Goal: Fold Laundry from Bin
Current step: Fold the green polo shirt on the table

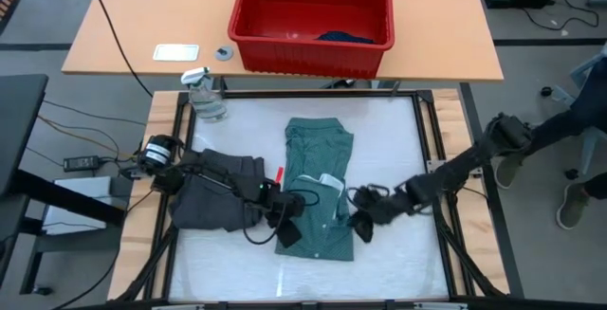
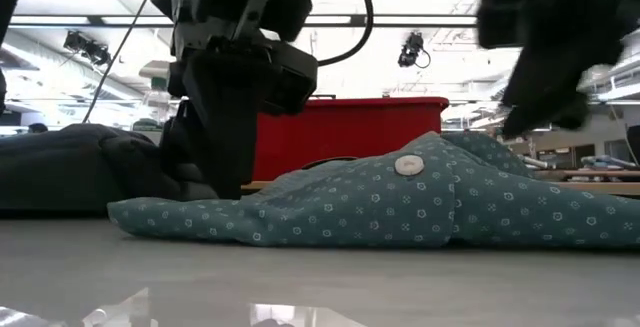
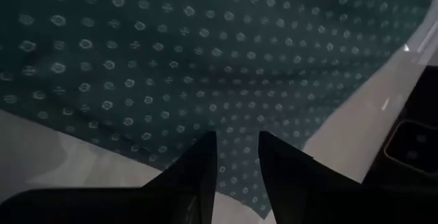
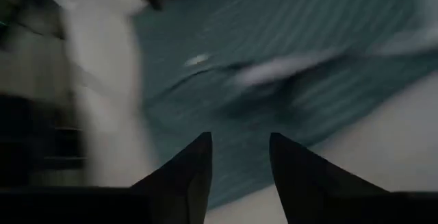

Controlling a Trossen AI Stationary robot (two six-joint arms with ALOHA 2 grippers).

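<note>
A teal-green dotted button-up shirt lies folded in a long strip on the white table mat; in the low view the shirt is a low heap. To its left lies a dark grey piece. The red bin stands on the far wooden table, a dark blue piece inside. My left gripper is open, low at the shirt's near left edge. My right gripper is open, above the shirt's near right edge and raised clear in the low view. My left gripper slants down over the shirt's near left edge, its fingers apart with the dotted cloth showing between them. I cannot tell whether the fingertips touch the cloth.
A clear spray bottle stands at the mat's far left corner. A small red thing lies between the two garments. A white card and a small round thing lie beside the bin. A person's legs show at the right.
</note>
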